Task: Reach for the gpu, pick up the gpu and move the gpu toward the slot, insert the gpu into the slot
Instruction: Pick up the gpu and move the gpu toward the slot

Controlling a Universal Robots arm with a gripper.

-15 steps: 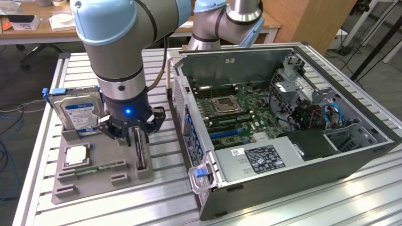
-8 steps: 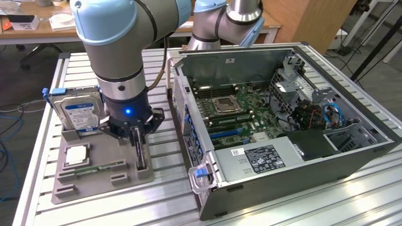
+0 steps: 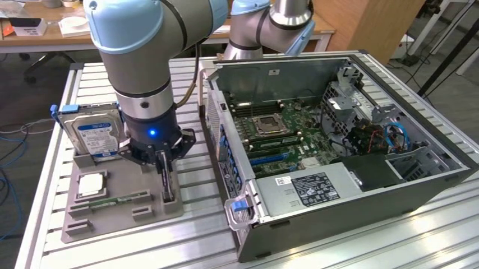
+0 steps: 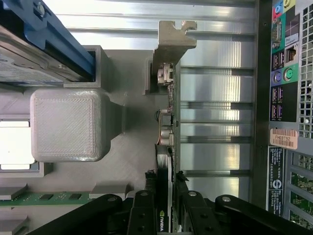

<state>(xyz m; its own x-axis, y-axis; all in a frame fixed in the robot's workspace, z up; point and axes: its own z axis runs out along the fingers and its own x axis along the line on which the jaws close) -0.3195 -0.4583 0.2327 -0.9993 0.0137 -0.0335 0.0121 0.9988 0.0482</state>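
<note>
Storage on edge explains the approach: the gpu (image 3: 169,188) stands upright on its long side in a groove of the grey holder tray (image 3: 112,216). That leaves its upper edge free to be taken from above. In the wrist view the card (image 4: 164,152) runs edge-on away from the camera and ends in its silver bracket (image 4: 172,41). The tray (image 4: 127,161) props it from both sides.

The tray sits on the ribbed tabletop (image 3: 187,241) just beside the open computer case (image 3: 351,224), with the hard drive (image 3: 93,134) standing in its own cradle on the same tray. That seems meant to keep the carry to the motherboard (image 3: 284,140) short.

The arm (image 3: 142,67) comes down from above, its last links vertical and the wrist pointing straight at the tray. The pincer (image 3: 166,168) is lowered over the card's top edge near the end away from the bracket, in line with the board's length (image 4: 165,178). It is already pinching the gpu. The card looks seated in its groove, not lifted.
</note>
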